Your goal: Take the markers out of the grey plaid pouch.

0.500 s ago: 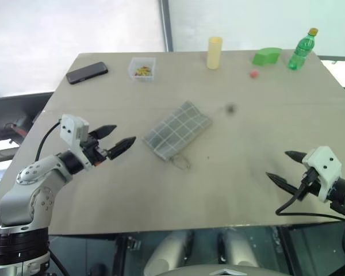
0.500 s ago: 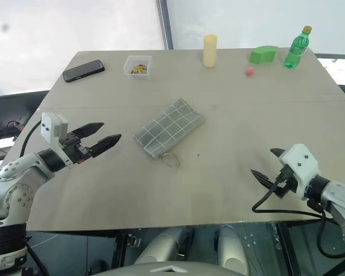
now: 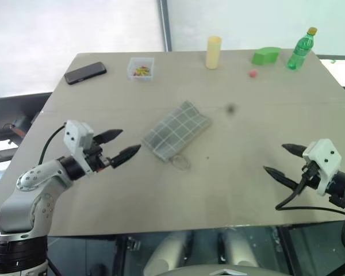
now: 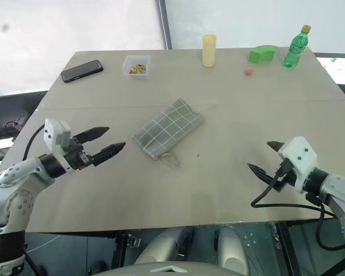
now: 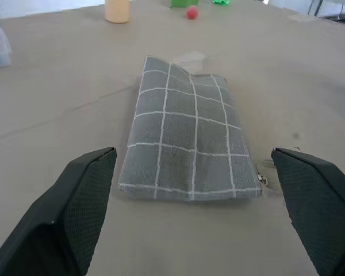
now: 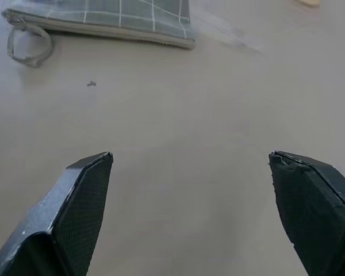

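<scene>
Lying flat mid-desk [image 3: 247,190]: grey plaid pouch [image 3: 177,131], markers unseen, presumably inside. Left pincer [image 3: 119,145] and right pincer [image 3: 283,160] both spread wide, empty, off the fabric. Risk: one-sided pinch dragging soft pouch; snagging cord loop [image 3: 180,162].

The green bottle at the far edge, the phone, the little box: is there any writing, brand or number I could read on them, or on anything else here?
None can be read.
Green bottle: its label is too small to read.
Phone: dark, no text shows.
Clear box: no writing shows.
Grey plaid pouch: only grid lines.
</scene>
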### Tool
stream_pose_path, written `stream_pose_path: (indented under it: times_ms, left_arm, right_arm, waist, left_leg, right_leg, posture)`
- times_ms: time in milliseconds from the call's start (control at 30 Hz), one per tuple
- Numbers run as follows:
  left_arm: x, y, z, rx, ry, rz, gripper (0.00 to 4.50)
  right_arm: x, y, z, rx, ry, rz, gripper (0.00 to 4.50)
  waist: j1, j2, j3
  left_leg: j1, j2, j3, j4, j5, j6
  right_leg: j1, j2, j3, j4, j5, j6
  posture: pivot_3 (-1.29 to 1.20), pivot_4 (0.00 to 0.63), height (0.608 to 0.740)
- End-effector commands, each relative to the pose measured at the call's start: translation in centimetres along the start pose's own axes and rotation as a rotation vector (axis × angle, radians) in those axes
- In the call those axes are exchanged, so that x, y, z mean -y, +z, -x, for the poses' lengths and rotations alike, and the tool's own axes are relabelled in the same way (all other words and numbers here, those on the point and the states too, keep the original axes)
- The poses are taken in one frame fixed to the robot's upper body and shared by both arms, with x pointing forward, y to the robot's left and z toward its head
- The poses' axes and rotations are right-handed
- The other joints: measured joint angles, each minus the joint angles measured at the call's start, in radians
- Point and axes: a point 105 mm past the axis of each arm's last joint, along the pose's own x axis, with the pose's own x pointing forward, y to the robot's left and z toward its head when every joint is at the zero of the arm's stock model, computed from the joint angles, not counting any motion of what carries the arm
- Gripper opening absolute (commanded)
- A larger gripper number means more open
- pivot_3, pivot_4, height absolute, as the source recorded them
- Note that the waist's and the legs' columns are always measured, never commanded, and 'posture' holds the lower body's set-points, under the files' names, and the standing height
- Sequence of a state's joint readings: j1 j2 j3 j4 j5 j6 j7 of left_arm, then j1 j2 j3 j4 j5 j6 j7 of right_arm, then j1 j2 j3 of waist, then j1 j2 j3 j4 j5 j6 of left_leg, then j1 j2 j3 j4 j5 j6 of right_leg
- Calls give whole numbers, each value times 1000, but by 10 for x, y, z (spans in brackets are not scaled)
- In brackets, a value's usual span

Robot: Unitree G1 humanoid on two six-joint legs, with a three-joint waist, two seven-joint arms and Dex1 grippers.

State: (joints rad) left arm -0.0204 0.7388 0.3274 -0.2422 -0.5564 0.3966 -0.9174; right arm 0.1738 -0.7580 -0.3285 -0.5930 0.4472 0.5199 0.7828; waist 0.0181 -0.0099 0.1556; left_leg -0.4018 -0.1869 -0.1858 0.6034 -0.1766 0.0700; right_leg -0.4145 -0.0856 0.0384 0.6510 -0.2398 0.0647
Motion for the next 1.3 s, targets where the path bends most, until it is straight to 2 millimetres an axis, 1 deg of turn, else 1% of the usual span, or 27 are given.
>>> stream_pose_path:
  times_ms: [33,67,133,200,267,400,533,600,767,800,867,1067,1133,1200,1267,1300]
  left_arm:
    - [2,-9,2,-67,-51,-191,4488]
    - [2,-14,1,-98,-66,-271,4488]
    - [2,-30,-2,-172,-119,-541,4488]
    - [-2,-37,-8,-172,-132,-698,4488]
    - [-4,-41,-12,-151,-144,-806,4488]
    - [-3,-44,-25,-99,-204,-934,4488]
    - [-5,-45,-45,-68,-243,-1021,4488]
    - [0,-45,-60,-36,-264,-1058,4488]
    - [9,-53,-82,-13,-300,-1110,4488]
    - [11,-53,-86,-4,-304,-1113,4248]
    - [13,-54,-91,3,-308,-1110,3614]
    - [13,-54,-99,20,-310,-1108,779]
    - [14,-45,-102,68,-279,-1047,5]
    - [18,-27,-107,171,-222,-896,5]
    - [20,-2,-111,298,-161,-645,5]
    - [22,6,-112,338,-160,-549,5]
  right_arm:
    - [-10,13,3,44,52,43,4419]
    - [-13,14,4,48,63,43,4419]
    - [-22,15,5,54,101,46,4419]
    - [-29,16,8,64,131,49,4419]
    - [-36,18,12,72,159,40,4419]
    - [-48,22,20,99,209,49,4419]
    - [-58,30,23,142,237,79,4419]
    - [-61,33,23,152,236,89,4419]
    - [-66,33,24,153,218,88,4419]
    - [-67,33,24,152,214,85,4468]
    - [-68,33,25,148,209,84,4500]
    - [-69,34,24,145,192,81,4500]
    - [-67,36,21,152,174,92,4500]
    - [-58,40,16,160,94,120,4500]
    - [-49,47,11,155,13,140,4500]
    - [-47,51,8,157,0,135,4500]
  waist:
    - [1,0,0]
    - [1,0,0]
    - [2,0,0]
    - [7,0,0]
    - [15,0,0]
    - [24,0,0]
    - [28,0,0]
    - [28,0,-1]
    - [26,-1,-2]
    - [26,-1,-2]
    - [26,0,-3]
    - [27,0,-3]
    - [26,2,-5]
    - [25,4,-6]
    - [21,4,-5]
    - [21,2,-5]
  left_leg:
    - [0,0,0,-1,0,0]
    - [0,0,1,-2,0,0]
    - [0,1,1,-4,0,0]
    - [0,1,3,-5,-1,1]
    - [-1,1,3,-5,-2,3]
    - [-1,1,3,-5,-3,5]
    - [0,1,3,-4,-3,5]
    - [0,1,3,-4,-3,5]
    - [0,1,3,-2,-3,5]
    - [1,0,3,-2,-3,5]
    - [1,0,3,-2,-3,5]
    - [2,0,3,1,-3,6]
    - [2,0,3,2,-3,6]
    - [2,0,3,3,-3,6]
    - [2,0,3,5,-3,6]
    - [0,0,3,6,-3,6]
  right_leg:
    - [0,0,0,-1,0,0]
    - [0,0,0,-3,0,0]
    - [0,-1,0,-5,2,-3]
    - [0,-2,-2,-7,3,-4]
    - [0,-3,-2,-9,3,-4]
    - [-1,-3,-3,-10,4,-2]
    - [0,-3,-4,-10,6,1]
    - [1,-3,-4,-10,6,3]
    - [2,-3,-5,-9,6,5]
    - [2,-3,-5,-9,6,5]
    - [2,-3,-5,-9,6,6]
    - [4,-3,-8,-8,5,9]
    - [5,-3,-10,-8,5,10]
    - [6,-3,-10,-8,6,11]
    - [6,-4,-11,-8,6,12]
    - [5,-4,-12,-7,6,12]
  posture:
    - [0,150,740]
    - [0,150,740]
    - [0,150,740]
    - [0,150,740]
    - [0,150,740]
    - [0,150,740]
    - [0,150,740]
    - [0,150,740]
    - [0,150,740]
    - [0,150,740]
    - [0,150,740]
    - [0,150,740]
    - [0,150,740]
    - [0,150,740]
    - [0,150,740]
    - [0,150,740]
